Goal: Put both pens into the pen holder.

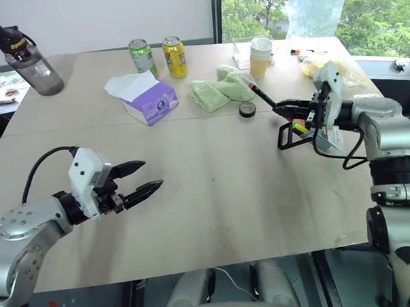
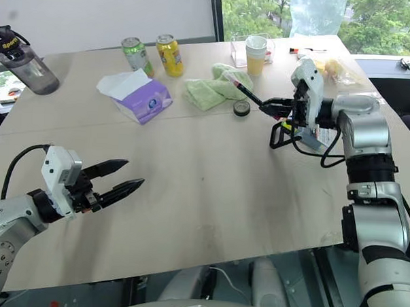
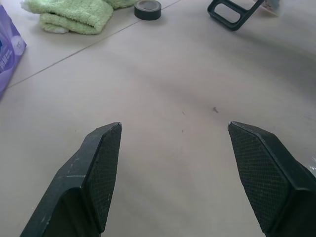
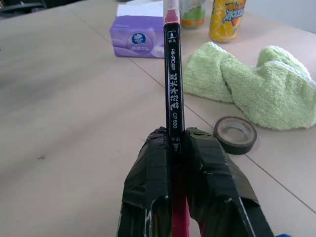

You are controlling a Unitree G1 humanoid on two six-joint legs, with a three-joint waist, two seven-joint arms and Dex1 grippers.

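just above the pen holder (image 1: 326,135), the right gripper (image 1: 283,109) pinches the pink-ended pen (image 1: 257,90) pointing toward ten o'clock; the left gripper (image 1: 141,178) gapes empty, well apart.

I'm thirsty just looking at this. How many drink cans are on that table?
2. A green can and a yellow can stand side by side at the far edge, behind the purple tissue box.

purple tissue box (image 1: 150,100), green towel (image 1: 218,90), tape roll (image 1: 247,109), two cans (image 1: 158,56), water bottle (image 1: 29,61)
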